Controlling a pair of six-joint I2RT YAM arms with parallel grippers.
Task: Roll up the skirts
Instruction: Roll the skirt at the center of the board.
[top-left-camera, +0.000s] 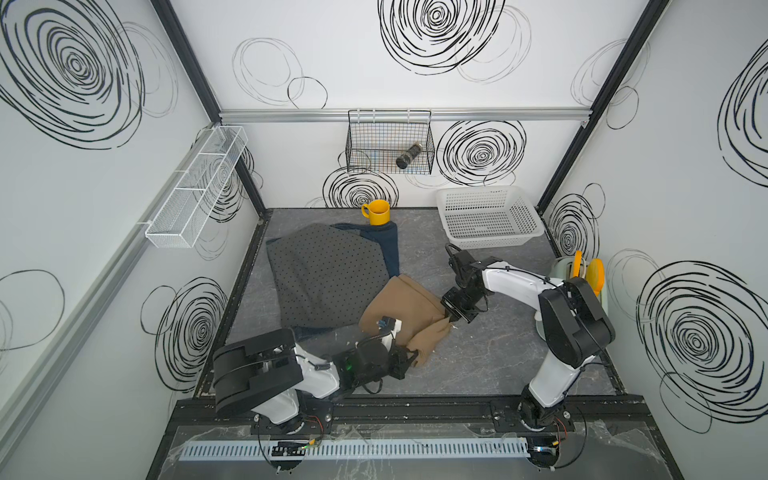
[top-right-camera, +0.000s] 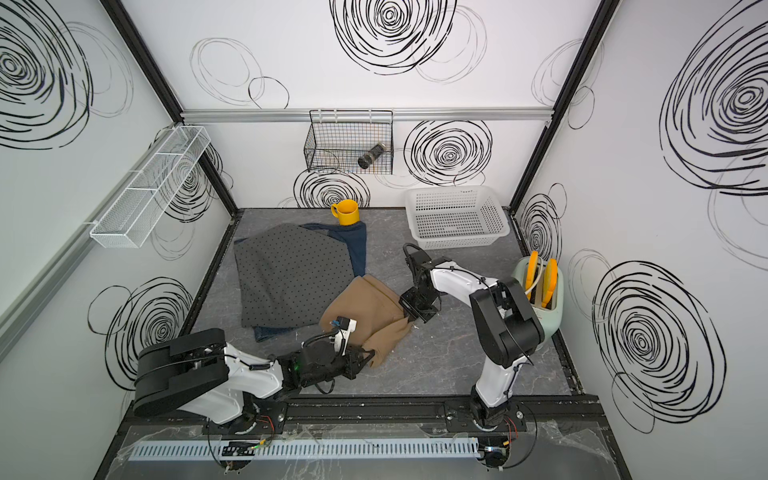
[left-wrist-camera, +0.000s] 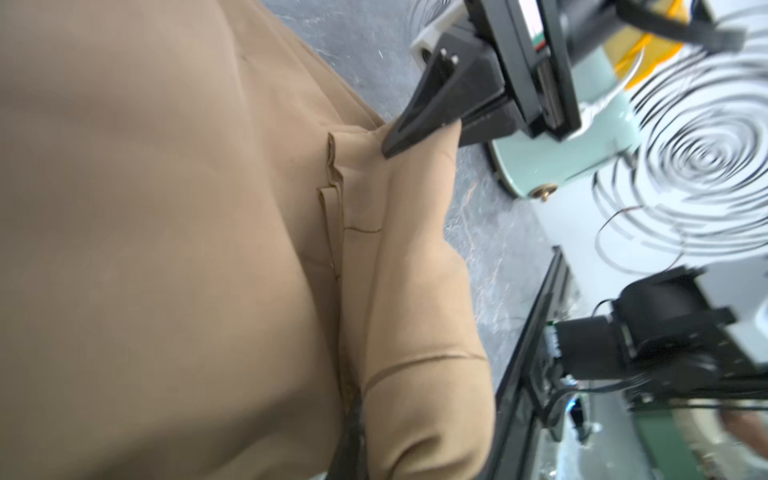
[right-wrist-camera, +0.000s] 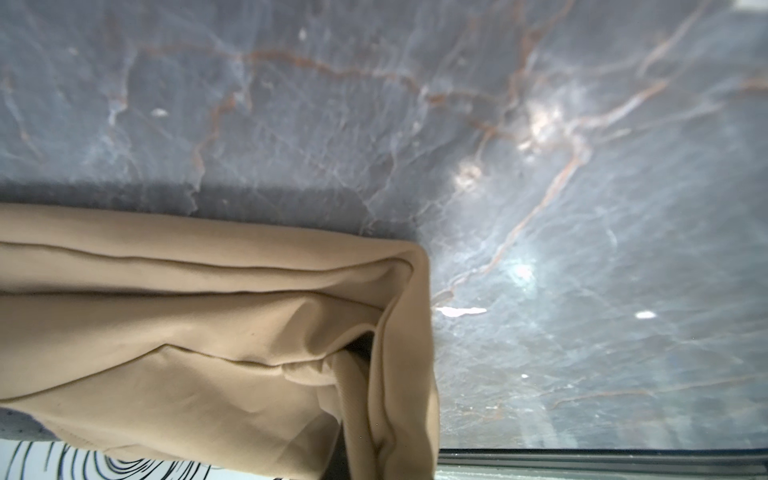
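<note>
The tan skirt lies bunched on the table near its middle, towards the arms; its far left edge touches the grey skirt. The right gripper is clenched on the tan skirt's right corner; the left wrist view shows its black fingertips pinched together over a fold of the cloth. The left gripper is clamped on the corner nearest the arms; between the two grips the edge hangs in a soft fold. In the right wrist view the tan skirt is layered in folds, raised a little off the table.

The grey skirt, dotted black, lies flat to the left and further back; it covers most of the denim skirt, which shows along its far right side and at its near edge.

A yellow mug stands upright at the denim skirt's far edge; a white basket sits in the far right corner; a toaster with orange pieces in it stands by the right wall; a wire basket on the back wall holds a dark jar on its side.
</note>
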